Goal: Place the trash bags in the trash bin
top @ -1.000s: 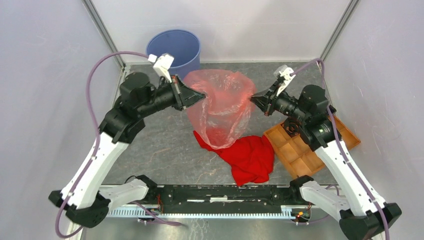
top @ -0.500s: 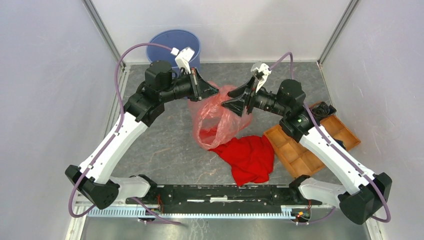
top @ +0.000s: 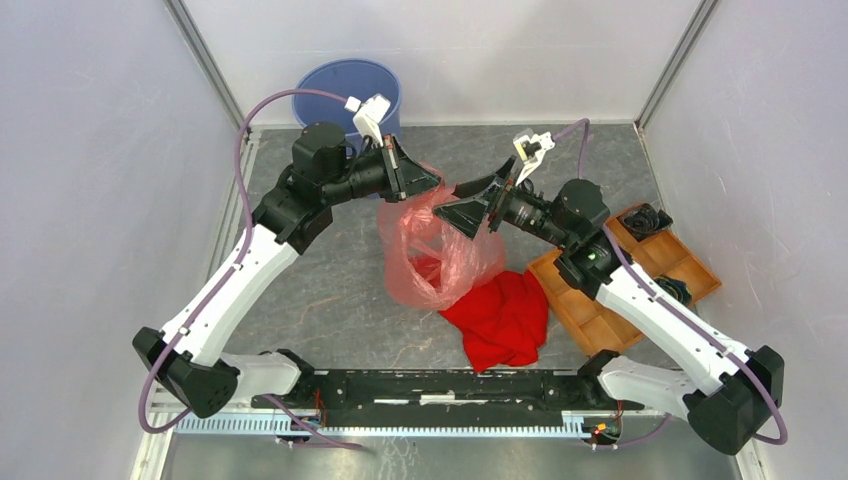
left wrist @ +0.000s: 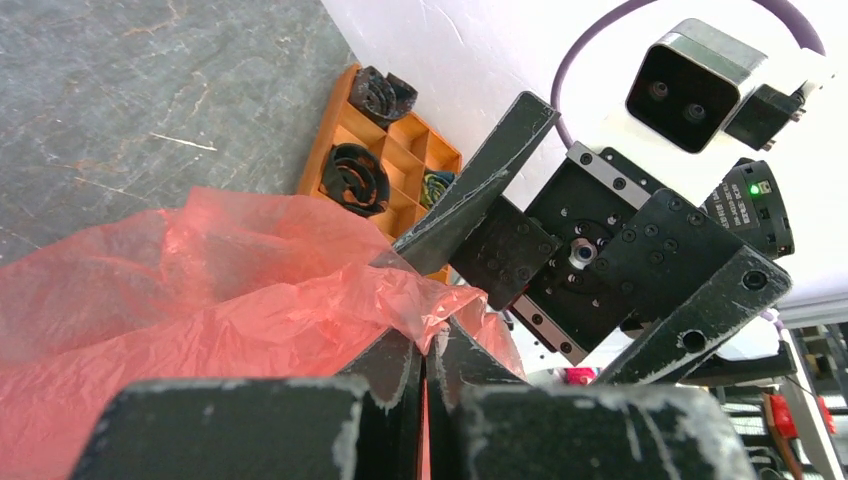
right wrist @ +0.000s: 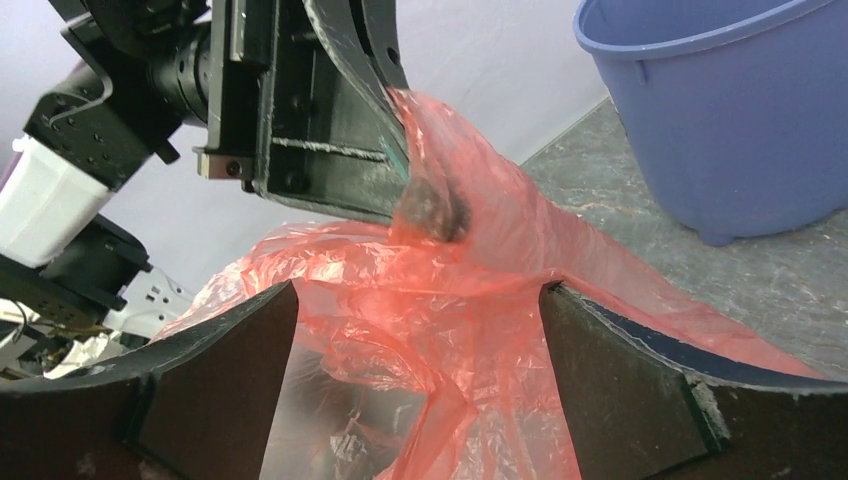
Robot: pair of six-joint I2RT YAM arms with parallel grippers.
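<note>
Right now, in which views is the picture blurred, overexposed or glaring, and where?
Top external: even soft light, sharp, no strong glare on the trash bag. Left wrist: the left end effector at the bottom is out of focus; the wall behind is washed out white. Right wrist: the right end effector looks soft and dark; the trash bin is sharper.

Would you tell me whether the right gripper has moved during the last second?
Yes. The right gripper has travelled left, away from the orange tray, toward the left gripper.
</note>
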